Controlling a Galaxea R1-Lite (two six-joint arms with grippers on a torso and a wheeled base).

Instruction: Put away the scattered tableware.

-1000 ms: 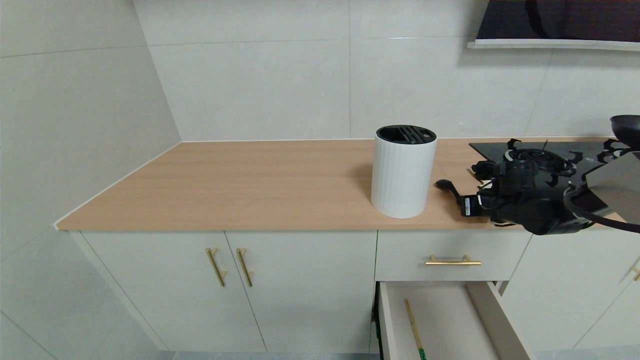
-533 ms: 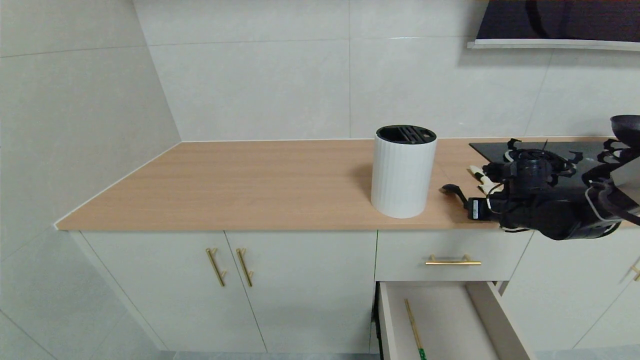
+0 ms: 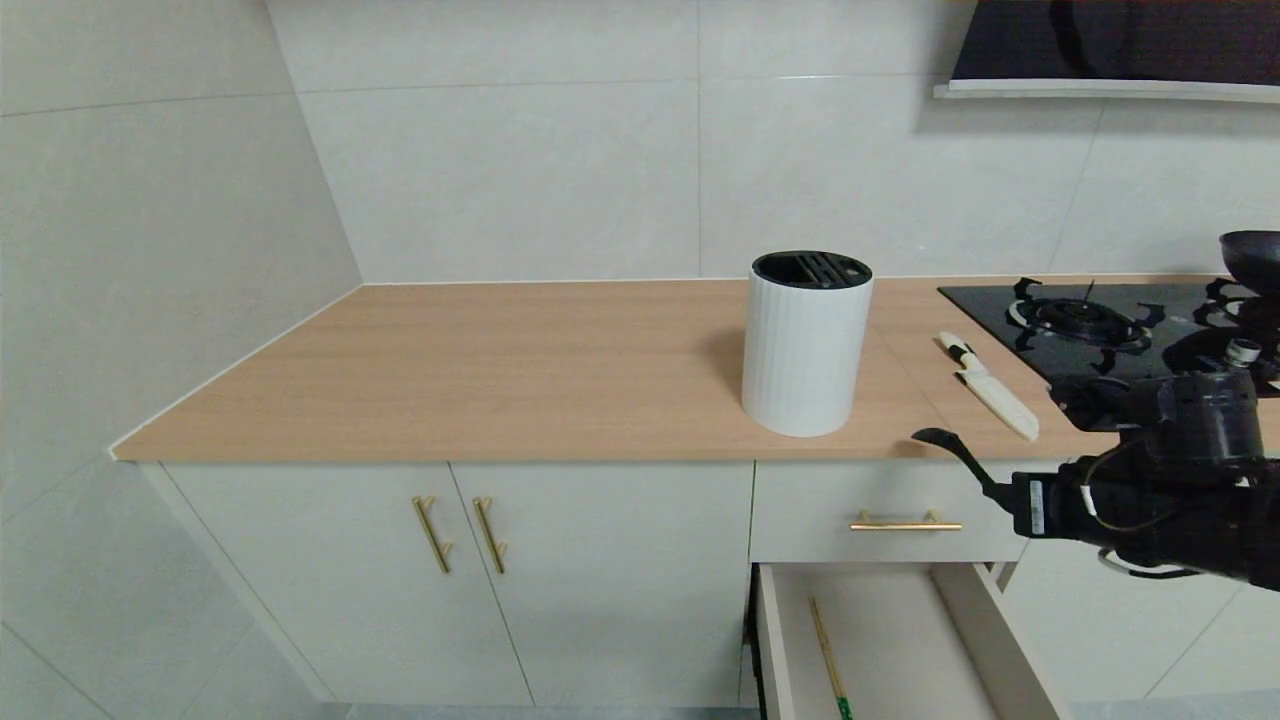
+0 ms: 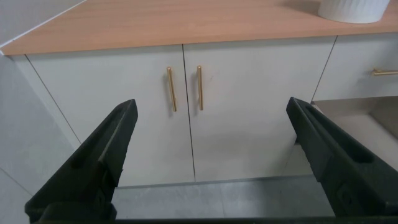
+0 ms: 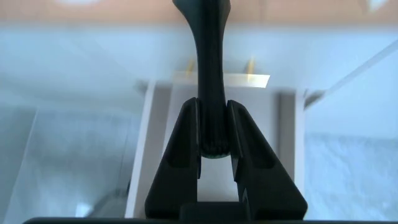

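Right pincer (image 3: 1005,492) with black spoon (image 3: 948,446) now before drawer front (image 3: 815,510).

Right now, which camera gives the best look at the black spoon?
The head view: the black spoon shows from bowl to handle, held out by the right hand. The right wrist view catches just its handle between the fingers. The left wrist view faces cabinet doors.

The black spoon (image 5: 208,62) is running past the picture's edge in the right wrist view, bowl end cropped, background blurring out. In the head view the open drawer (image 3: 890,640) and the thin chopstick (image 3: 826,650) inside are getting cut by the near edge; a dark pot (image 3: 1252,255) is getting clipped at the far right.
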